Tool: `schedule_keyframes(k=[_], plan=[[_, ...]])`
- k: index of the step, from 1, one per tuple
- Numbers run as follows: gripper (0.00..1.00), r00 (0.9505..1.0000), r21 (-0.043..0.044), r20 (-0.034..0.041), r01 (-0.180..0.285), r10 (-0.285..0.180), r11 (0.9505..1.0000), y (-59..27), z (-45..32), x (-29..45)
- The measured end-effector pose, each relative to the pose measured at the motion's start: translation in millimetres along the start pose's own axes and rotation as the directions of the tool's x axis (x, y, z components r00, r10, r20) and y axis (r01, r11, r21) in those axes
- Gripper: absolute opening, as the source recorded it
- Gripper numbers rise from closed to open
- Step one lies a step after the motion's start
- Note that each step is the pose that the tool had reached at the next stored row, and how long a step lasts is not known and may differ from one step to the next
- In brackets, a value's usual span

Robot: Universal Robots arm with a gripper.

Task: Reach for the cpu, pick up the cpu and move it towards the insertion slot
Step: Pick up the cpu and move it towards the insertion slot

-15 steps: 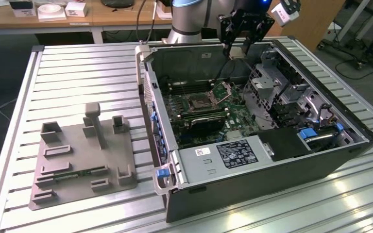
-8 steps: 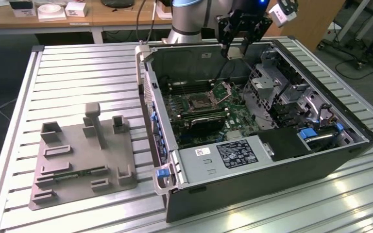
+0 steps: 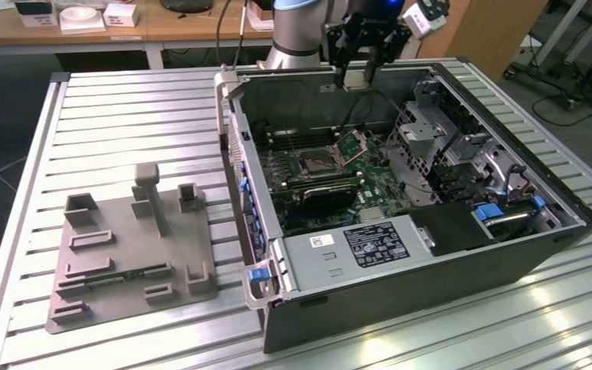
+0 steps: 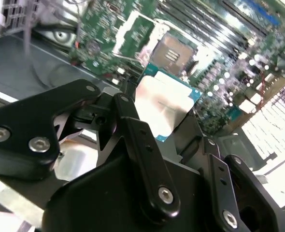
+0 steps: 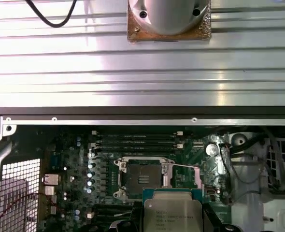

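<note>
The pick-up looks done: the gripper [image 4: 174,128] has its fingers [image 4: 133,140] clamped on the cpu [image 4: 164,99], carried above the open computer case [image 3: 543,177]. The insertion slot [image 5: 143,174] lies just beyond, not yet reached.

- You've got the gripper [image 3: 356,75] above the open computer case [image 3: 502,254], holding the cpu [image 4: 163,103].
- The insertion slot [image 3: 311,163] sits on the motherboard [image 3: 368,196] inside the case.
- The tray [image 3: 121,254] lies on the table [image 3: 121,116], to the exterior view's left of the case.
</note>
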State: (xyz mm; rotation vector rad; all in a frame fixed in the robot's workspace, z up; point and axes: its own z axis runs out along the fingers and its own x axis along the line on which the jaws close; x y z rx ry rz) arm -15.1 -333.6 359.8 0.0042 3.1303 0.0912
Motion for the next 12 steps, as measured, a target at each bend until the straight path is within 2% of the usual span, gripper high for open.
schedule_keyframes(k=[2, 4, 12], plan=[[0.55, 1.0000, 0.0000, 0.0000, 0.000, 0.000, 1.0000, 3.5, 1.4, 7.9], [0.55, 1.0000, -0.0001, 0.0001, 0.000, 0.000, 1.0000, 6.9, 2.9, 12.5], [0.55, 1.0000, -0.0001, -0.0001, 0.006, -0.006, 1.0000, 7.6, 3.7, 13.6]])
